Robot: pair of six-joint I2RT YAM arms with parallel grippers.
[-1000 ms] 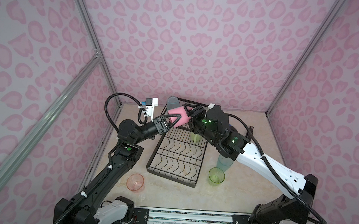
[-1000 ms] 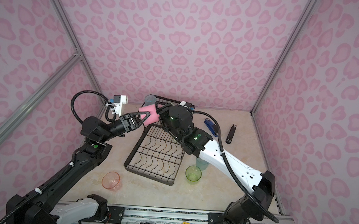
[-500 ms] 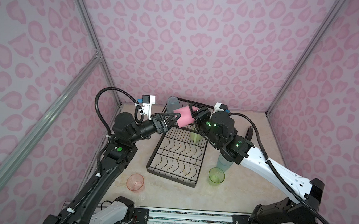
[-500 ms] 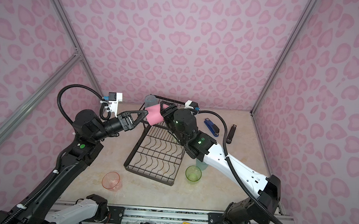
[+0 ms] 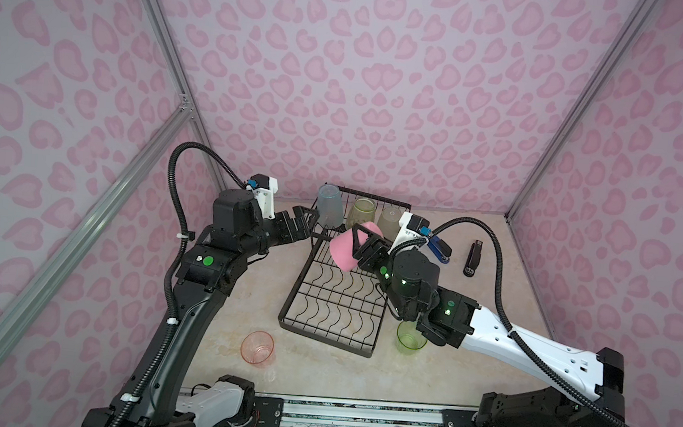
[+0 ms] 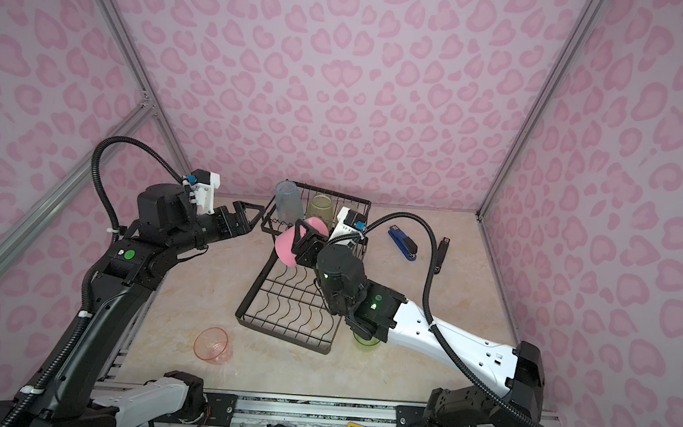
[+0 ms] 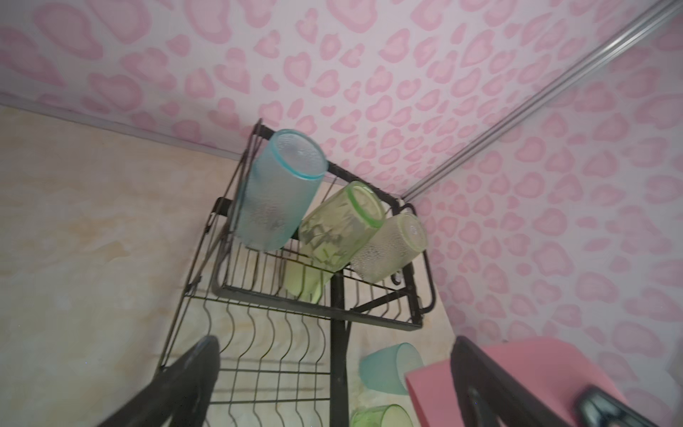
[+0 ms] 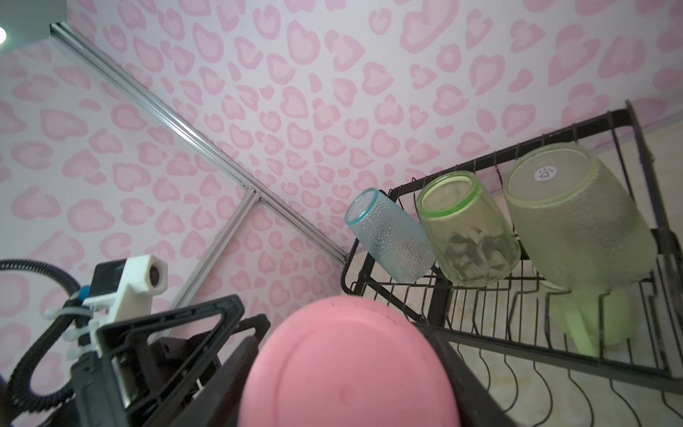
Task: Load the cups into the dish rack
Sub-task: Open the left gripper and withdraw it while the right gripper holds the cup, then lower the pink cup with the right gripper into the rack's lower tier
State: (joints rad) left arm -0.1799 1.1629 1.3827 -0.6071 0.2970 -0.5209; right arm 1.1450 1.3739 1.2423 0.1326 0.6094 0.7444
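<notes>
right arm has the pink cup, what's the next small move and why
Probably lower the right gripper with its pink cup onto the dish rack just below: the left gripper stands open, clear of the cup, and the rack's flat part beneath looks free.

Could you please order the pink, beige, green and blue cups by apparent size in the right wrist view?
1. pink cup (nearest the lens, so inflated)
2. beige cup
3. green cup
4. blue cup

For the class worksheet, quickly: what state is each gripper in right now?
Left gripper: open, holding nothing.
Right gripper: jaws closed on the solid pink cup.
</notes>
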